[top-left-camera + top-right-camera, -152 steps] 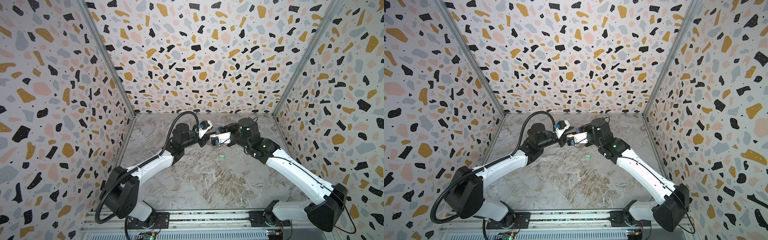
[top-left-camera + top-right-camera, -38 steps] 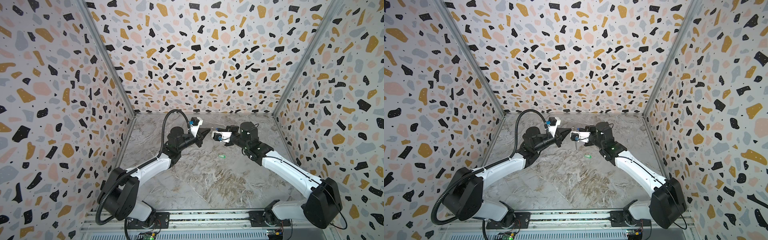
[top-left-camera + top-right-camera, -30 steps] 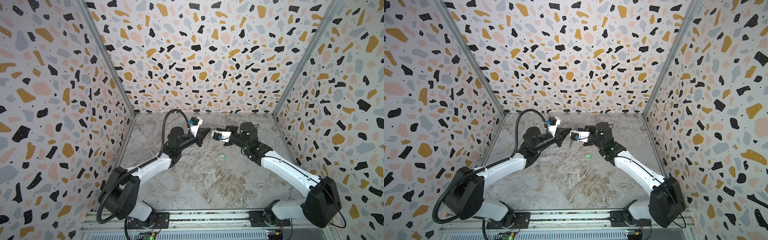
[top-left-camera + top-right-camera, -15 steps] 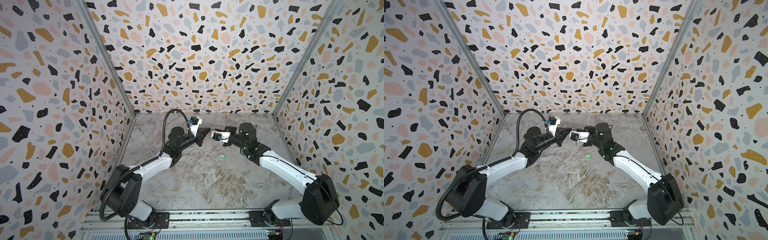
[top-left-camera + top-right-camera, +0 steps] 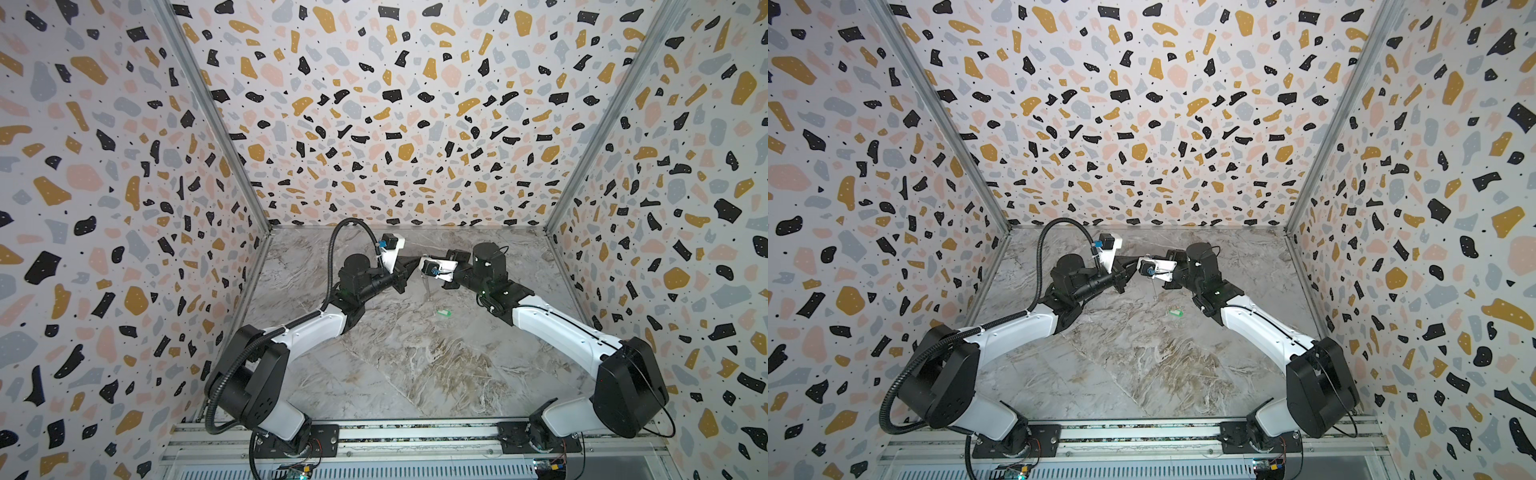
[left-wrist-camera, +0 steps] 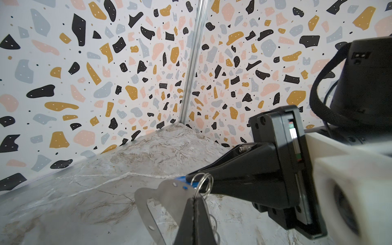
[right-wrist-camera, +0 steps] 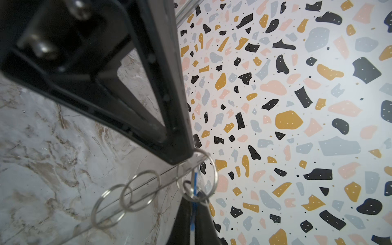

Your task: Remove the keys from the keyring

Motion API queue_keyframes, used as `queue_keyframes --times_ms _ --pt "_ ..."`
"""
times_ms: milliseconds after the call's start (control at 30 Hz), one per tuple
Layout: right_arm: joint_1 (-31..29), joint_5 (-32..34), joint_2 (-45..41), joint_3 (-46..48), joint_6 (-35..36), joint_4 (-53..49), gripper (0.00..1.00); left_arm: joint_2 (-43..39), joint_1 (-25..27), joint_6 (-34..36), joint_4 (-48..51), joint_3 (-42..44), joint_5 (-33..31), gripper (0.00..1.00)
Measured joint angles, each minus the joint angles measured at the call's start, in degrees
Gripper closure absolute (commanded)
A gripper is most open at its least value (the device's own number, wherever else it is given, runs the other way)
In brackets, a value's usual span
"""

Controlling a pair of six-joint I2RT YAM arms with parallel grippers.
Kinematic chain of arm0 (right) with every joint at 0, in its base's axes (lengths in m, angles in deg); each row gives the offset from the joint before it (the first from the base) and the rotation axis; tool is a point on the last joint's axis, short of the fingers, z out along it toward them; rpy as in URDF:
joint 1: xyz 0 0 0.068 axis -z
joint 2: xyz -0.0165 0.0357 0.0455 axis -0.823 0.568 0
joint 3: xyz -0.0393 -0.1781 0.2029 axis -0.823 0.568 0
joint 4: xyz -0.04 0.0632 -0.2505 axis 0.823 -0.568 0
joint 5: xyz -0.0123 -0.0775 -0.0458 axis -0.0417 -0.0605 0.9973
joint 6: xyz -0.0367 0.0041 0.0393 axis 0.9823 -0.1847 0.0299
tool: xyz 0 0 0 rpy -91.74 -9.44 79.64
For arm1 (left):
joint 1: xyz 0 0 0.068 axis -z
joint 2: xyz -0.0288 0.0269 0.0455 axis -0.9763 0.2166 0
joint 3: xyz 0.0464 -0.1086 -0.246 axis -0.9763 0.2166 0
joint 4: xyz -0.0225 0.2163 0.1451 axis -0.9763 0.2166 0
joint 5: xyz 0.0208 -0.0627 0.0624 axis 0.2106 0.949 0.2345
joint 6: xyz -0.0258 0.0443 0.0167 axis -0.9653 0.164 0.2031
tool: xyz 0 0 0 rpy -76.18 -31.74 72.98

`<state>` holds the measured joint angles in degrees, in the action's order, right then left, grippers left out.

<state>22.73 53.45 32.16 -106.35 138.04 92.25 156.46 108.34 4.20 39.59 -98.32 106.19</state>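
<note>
Grey-tan metal, thin: the keyring [image 6: 167,199] is held up off the table [image 5: 415,374]. It hangs edge-on in both top views, at about 12 o'clock from the table's middle, short of the back wall [image 5: 395,166].

Left gripper: pinched together on the keyring's upper edge. Right gripper: clamped tight on the blue key [image 7: 193,191], whose thin edge shows between its fingertips [image 7: 202,227]. In the left wrist view the key's far end pokes out past the keyring's rim. The two grippers sit nose to nose, nearly touching.

Rings [image 7: 126,196]: two loose ones overlap along that same edge, hanging free. A larger one by the grippers carries a smaller loop next to the blue key.

Green key [image 5: 444,312]: flat on the marble, alone, at 5 o'clock from the grippers, near the right forearm [image 5: 552,328] but apart from it.

Room: bare marble runs from the green key toward 6 o'clock as far as the front rail [image 5: 374,432]. Toward 12 o'clock only a narrow strip separates the grippers from the table's back edge. Side walls [image 5: 124,208] stand well apart from both grippers.
</note>
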Motion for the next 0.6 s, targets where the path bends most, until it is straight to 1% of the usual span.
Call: queue_keyframes --times_ms 300,600 --pt "-1.7 1.8 1.0 0.0 0.9 0.1 1.00 0.0 0.0 -0.8 -1.6 0.0 0.0 1.00" --pt "-0.7 0.6 1.2 0.0 0.9 1.4 1.00 0.0 0.1 -0.8 -1.7 0.0 0.2 1.00"
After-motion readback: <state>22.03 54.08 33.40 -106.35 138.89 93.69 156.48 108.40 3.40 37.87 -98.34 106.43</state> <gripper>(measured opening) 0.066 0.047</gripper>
